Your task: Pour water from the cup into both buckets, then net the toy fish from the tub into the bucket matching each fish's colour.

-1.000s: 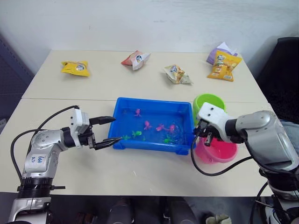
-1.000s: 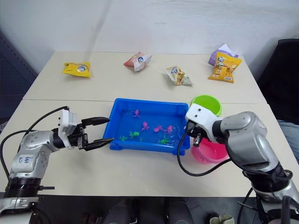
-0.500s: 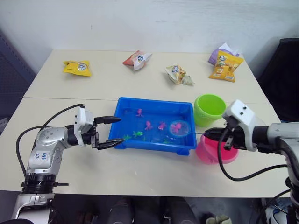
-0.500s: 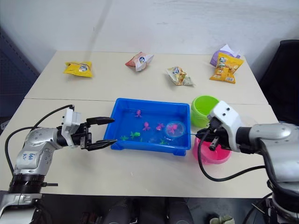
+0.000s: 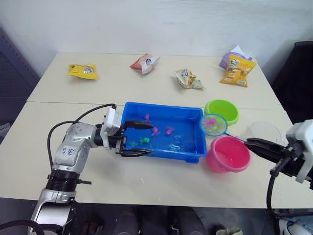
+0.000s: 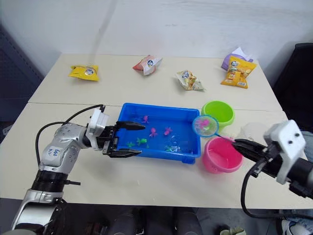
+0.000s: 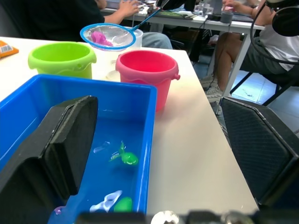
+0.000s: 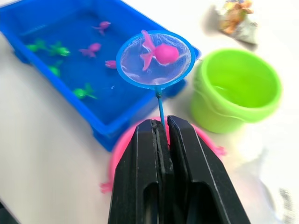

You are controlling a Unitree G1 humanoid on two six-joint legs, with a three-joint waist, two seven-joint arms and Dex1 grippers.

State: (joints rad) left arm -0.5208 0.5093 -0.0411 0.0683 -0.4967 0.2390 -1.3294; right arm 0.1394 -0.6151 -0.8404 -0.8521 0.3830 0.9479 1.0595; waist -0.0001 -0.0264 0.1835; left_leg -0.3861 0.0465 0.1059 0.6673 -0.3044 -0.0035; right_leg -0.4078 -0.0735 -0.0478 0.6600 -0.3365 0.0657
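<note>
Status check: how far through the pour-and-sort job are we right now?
Pouring looks done: the clear cup stands on the table behind the pink bucket. In hand: the right gripper is shut on the net, which carries one pink fish above the tub's right end, near the green bucket. Left: dropping it in the pink bucket, then netting the pink and green fish in the tub. The left gripper is open at the tub.

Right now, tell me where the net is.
The net hangs over the tub's right end, beside the green bucket, a pink fish inside, its handle in the right gripper.
</note>
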